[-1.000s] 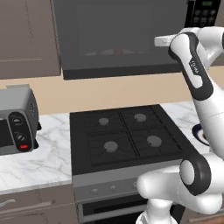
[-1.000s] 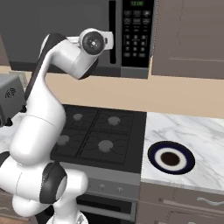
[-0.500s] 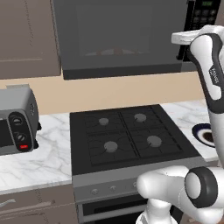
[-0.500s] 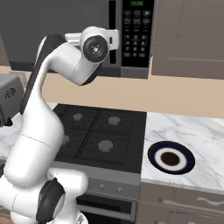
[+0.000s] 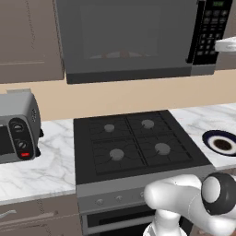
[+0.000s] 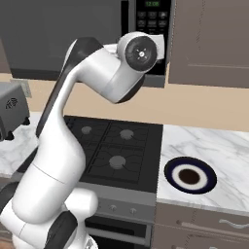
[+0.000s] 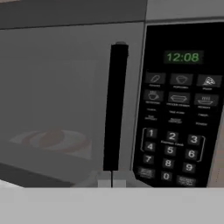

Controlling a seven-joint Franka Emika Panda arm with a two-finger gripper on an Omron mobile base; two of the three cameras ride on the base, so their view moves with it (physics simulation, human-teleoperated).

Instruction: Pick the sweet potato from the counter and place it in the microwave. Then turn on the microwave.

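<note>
The microwave [image 7: 65,87] hangs above the stove with its windowed door closed. Its black handle [image 7: 114,105] stands straight ahead in the hand view, and the keypad panel [image 7: 175,131] with its green display is to the right. Through the window, the sweet potato [image 7: 52,139] shows dimly as a reddish-brown lump on the turntable. My gripper [image 7: 112,178] is shut and holds nothing, its tips together just below the handle's lower end. In the right base view my wrist [image 6: 141,51] is raised in front of the keypad panel [image 6: 153,22].
The black four-burner stovetop [image 5: 133,143] lies below the microwave. A silver toaster oven [image 5: 16,126] stands on the counter [image 5: 41,166] at the left. A dark blue-rimmed plate [image 6: 189,176] rests on the counter to the right of the stove.
My arm has swung right along the microwave front, from before the door toward the handle and keypad. The gripper stayed shut. The base has not moved.
</note>
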